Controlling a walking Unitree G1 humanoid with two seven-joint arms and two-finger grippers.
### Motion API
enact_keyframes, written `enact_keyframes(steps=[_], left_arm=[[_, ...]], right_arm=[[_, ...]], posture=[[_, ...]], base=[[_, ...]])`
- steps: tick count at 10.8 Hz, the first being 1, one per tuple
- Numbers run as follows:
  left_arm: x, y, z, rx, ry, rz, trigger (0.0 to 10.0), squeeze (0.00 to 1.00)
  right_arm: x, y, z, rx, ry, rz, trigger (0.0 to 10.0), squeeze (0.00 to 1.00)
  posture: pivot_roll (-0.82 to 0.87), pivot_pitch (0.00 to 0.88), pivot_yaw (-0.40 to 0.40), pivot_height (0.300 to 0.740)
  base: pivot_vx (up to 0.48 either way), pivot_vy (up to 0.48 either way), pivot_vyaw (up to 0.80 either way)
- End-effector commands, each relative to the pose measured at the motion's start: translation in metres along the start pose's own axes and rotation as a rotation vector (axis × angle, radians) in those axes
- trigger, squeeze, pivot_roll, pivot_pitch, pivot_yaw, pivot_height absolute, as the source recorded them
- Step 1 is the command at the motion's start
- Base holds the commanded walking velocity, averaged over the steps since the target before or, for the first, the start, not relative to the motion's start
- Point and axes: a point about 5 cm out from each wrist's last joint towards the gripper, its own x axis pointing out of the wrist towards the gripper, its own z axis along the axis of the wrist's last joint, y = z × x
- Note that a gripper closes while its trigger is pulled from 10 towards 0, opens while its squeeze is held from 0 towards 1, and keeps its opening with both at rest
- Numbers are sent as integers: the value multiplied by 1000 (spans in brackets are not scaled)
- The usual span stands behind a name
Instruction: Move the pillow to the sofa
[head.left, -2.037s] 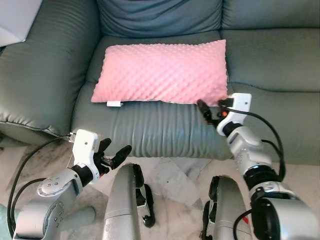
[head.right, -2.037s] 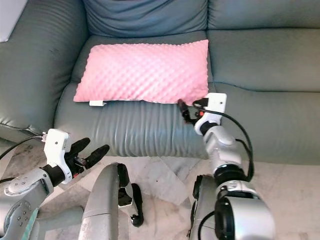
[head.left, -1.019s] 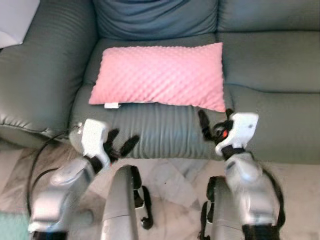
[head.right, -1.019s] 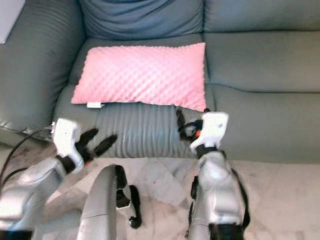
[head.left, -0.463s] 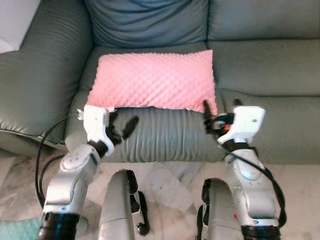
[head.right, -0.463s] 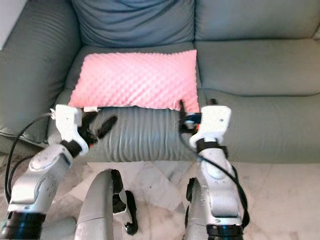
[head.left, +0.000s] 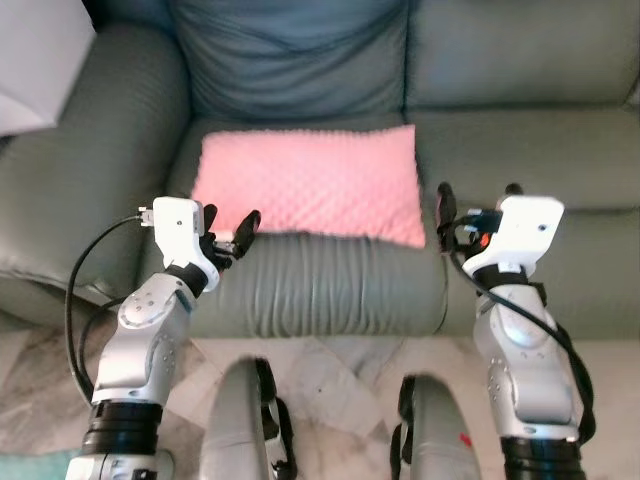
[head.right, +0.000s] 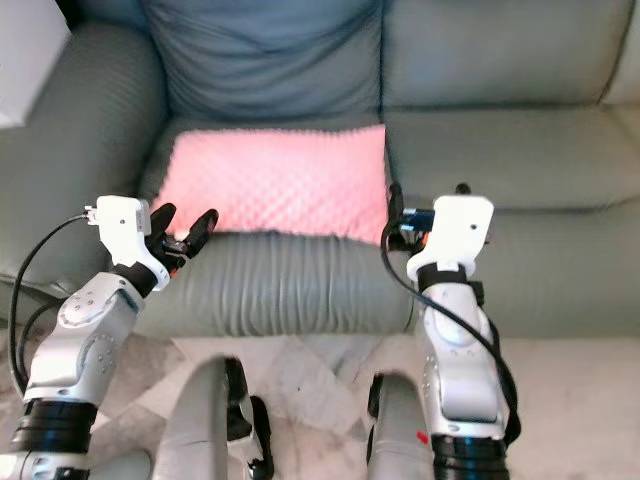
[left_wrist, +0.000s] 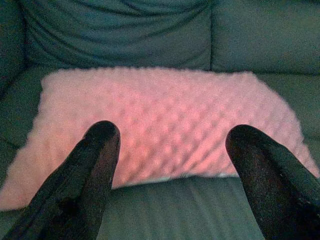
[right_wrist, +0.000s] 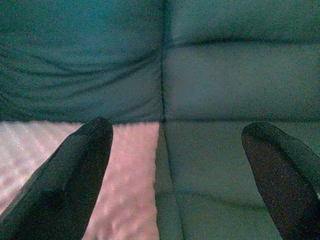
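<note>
Left gripper (head.left: 233, 232): I see its fingers spread wide, holding nothing, just off the pillow's front left edge.
Right gripper (head.left: 476, 196): fingers wide apart too, empty, beside the pillow's right end.
Pillow (head.left: 310, 183): pink, dimpled, lying flat on the left seat cushion.
Sofa (head.left: 520, 130): grey-green, backrest behind the pillow.
</note>
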Motion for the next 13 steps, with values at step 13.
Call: enact_keyframes(steps=[13], left_arm=[[1, 22, -7, 143, -80, 218, 10000, 0]], right_arm=[[3, 8, -4, -3, 54, 119, 10000, 0]], posture=[[-115, 83, 52, 740]], base=[[0, 0, 0]])
